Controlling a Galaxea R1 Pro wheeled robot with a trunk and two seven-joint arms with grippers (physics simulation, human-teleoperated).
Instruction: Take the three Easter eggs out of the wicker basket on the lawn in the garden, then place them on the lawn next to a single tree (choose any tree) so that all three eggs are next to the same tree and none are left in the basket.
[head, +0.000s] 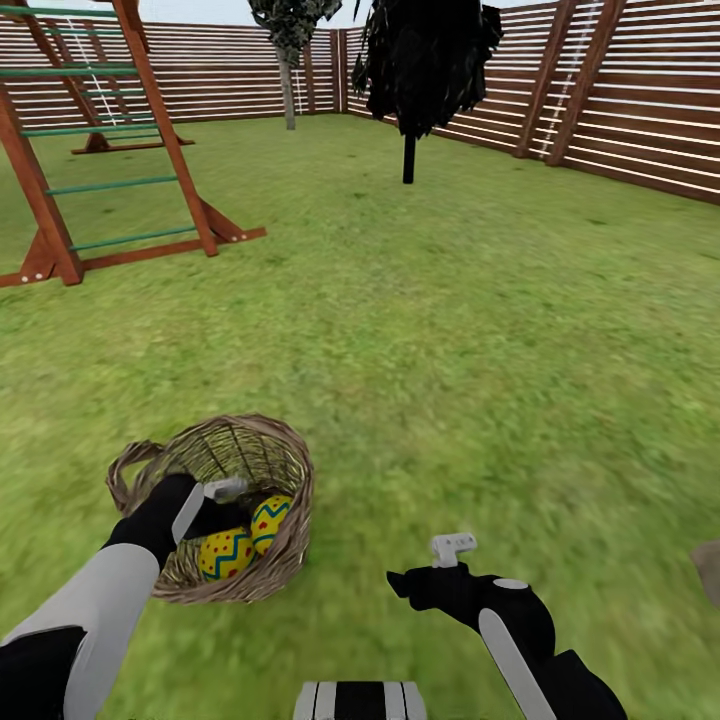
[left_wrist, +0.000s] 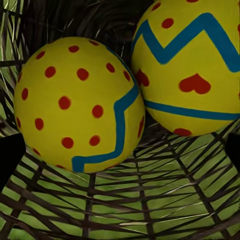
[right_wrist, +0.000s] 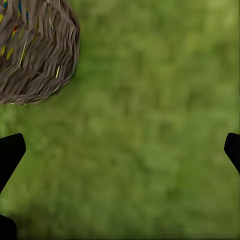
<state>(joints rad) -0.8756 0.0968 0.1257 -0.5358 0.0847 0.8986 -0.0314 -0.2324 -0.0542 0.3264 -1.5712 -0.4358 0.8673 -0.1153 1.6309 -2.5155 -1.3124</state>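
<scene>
Inside the wicker basket, the left gripper is reached down among the eggs. Its wrist view shows two dark fingertips at opposite edges of the frame, set wide apart, two painted eggs between and just beyond them, above the woven floor and grass showing through the weave. Jaws spread, not pinching anything.

Directly ahead of the left gripper: two Easter eggs lying side by side and touching. First egg, yellow with red dots and one blue zigzag band. Second egg, yellow with blue zigzag, a blue band, red dots and a red heart. Head view shows the same two eggs low in the basket, just beside the gripper. A third egg cannot be made out.

No writing, brand or label readable on eggs, basket or arms.

Right gripper hangs over bare lawn, to the right of the basket and apart from it. Its wrist view shows black fingertips far apart at the frame edges, grass only between them: spread, holding nothing. Basket wall visible off to one side of this gripper, not touching.

Well beyond both grippers: wooden play frame with green rungs, narrow dark tree, a paler tree near the corner, slat fence ringing the garden.
</scene>
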